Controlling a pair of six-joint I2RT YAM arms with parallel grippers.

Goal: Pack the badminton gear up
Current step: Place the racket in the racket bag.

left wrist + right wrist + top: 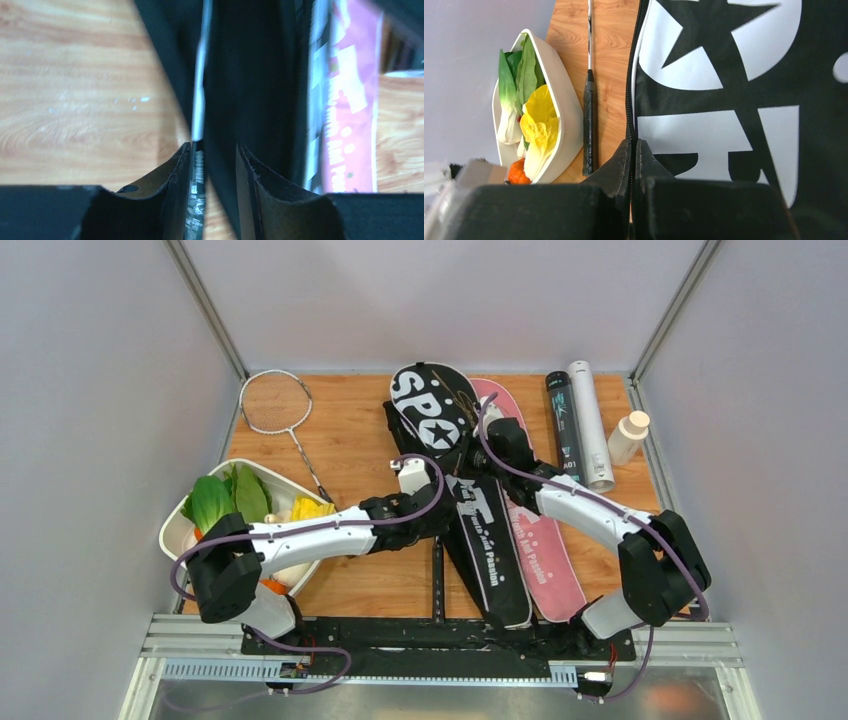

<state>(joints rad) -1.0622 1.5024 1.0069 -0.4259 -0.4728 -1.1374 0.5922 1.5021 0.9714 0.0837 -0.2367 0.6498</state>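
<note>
Wooden surface (pixel 350 440), barely started we reckon: right claw (pixel 634 145) pinches the black bag (pixel 440 410), left claw (pixel 214 147) gapes, silver racket (pixel 275 400) unpacked.

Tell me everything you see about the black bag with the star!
The black bag looks like soft fabric, racket-shaped, with white letters, a star and a zipper along its edge. It lies on the table, wide end far, narrow end near, its right side against the pink bag. The right claw pinches its zipped edge; the left claw has fingers apart at its left edge.
</note>
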